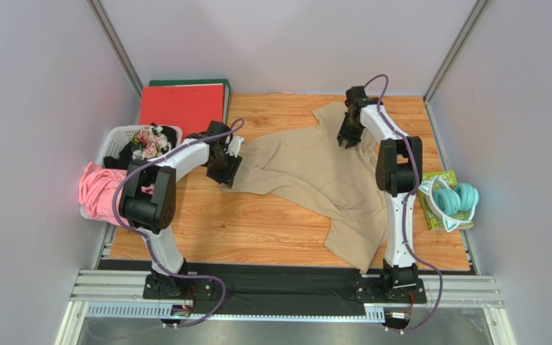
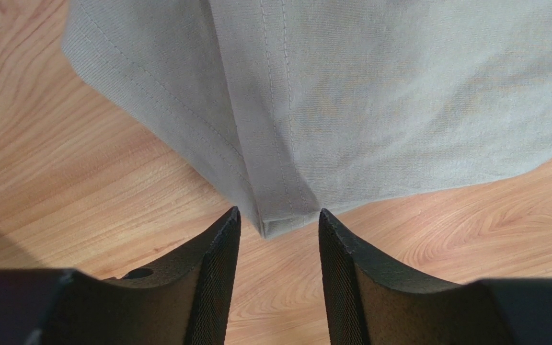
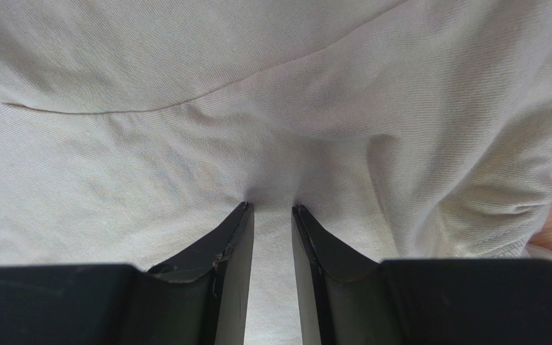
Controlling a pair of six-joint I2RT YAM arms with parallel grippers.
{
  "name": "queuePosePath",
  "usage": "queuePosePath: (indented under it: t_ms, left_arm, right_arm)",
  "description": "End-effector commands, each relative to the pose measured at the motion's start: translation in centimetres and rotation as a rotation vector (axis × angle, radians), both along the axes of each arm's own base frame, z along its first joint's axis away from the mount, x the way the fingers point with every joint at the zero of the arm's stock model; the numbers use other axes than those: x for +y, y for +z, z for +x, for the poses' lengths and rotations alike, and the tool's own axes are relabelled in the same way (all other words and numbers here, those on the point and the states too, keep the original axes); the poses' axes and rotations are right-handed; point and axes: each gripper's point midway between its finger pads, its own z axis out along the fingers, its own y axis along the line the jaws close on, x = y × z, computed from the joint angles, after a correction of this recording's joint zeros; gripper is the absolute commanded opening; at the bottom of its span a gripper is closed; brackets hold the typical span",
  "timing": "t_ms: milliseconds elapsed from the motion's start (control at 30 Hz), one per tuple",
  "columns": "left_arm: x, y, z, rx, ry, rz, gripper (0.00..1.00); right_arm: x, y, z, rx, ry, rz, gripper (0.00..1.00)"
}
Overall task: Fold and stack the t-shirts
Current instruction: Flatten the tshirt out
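the left claw (image 2: pixel 279 211) has its two dark fingers standing apart with nothing between them. a stitched corner of the tee (image 2: pixel 372 93) lies flat on the table (image 2: pixel 77 201) just ahead of the tips, right at the mouth but outside it.

the right claw (image 3: pixel 272 207) has its fingers drawn close. a pucker of cloth is gathered at the tips, with wrinkles running out from it, but i judge it has not yet closed on a pinch of the tee (image 3: pixel 185 158).

progress looks early. the tee (image 1: pixel 315 172) is rumpled and loosely spread, with no clean fold in it. i see no stack anywhere. the flattening, the folds and the stacking are all left to do. something pink (image 1: pixel 99 190) hangs over a basket (image 1: pixel 117 136) beyond the left claw (image 1: pixel 225 172), on the side away from the tee. whether it is another tee i cannot tell.

the tee lies skewed to the table edges. its longest run goes from the right claw (image 1: pixel 347 140) back toward that arm's base. a broad wing reaches sideways to the corner at the left claw. a curved seam shows just ahead of the right claw, but which end is the neck i cannot tell.
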Motion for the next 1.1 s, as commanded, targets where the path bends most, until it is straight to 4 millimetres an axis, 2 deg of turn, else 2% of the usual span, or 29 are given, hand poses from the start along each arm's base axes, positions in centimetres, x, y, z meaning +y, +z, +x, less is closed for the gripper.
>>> queuePosePath:
  t_ms: [0, 167, 267, 367, 400, 500, 667, 867, 1067]
  left_arm:
    - [-0.2, 0.7, -0.1, -0.017, 0.003, -0.024, 0.49]
    - [-0.4, -1.0, -0.5, 0.036, 0.004, -0.029, 0.46]
    - [-0.5, -1.1, -0.2, 0.036, 0.002, -0.030, 0.42]
    - [-0.7, -0.6, 0.1, 0.026, 0.004, -0.037, 0.32]
    - [-0.6, -0.5, 0.2, 0.021, 0.003, -0.035, 0.24]
    - [-0.6, 0.0, 0.6, 0.006, 0.004, -0.033, 0.14]
    - [-0.2, 1.1, 1.5, -0.037, 0.003, -0.008, 0.14]
    - [-0.2, 2.7, 2.6, -0.087, 0.003, -0.004, 0.20]
    - [-0.3, 2.1, 2.6, -0.069, 0.003, -0.004, 0.24]
  right_arm:
    - [-0.2, 2.3, 0.7, -0.060, -0.011, 0.012, 0.31]
    - [-0.1, 2.5, 0.7, -0.064, -0.009, 0.015, 0.31]
    - [-0.1, 2.6, 0.6, -0.064, -0.009, 0.013, 0.31]
    - [-0.1, 2.6, 0.6, -0.065, -0.008, 0.018, 0.31]
    - [0.0, 2.5, 0.6, -0.065, -0.007, 0.021, 0.31]
    - [0.1, 2.5, 0.7, -0.065, -0.007, 0.026, 0.31]
    - [0.2, 2.0, 0.6, -0.059, -0.005, 0.033, 0.31]
    - [0.3, 1.8, 0.5, -0.057, -0.006, 0.034, 0.30]
    - [0.2, 1.8, 0.4, -0.054, -0.005, 0.032, 0.30]
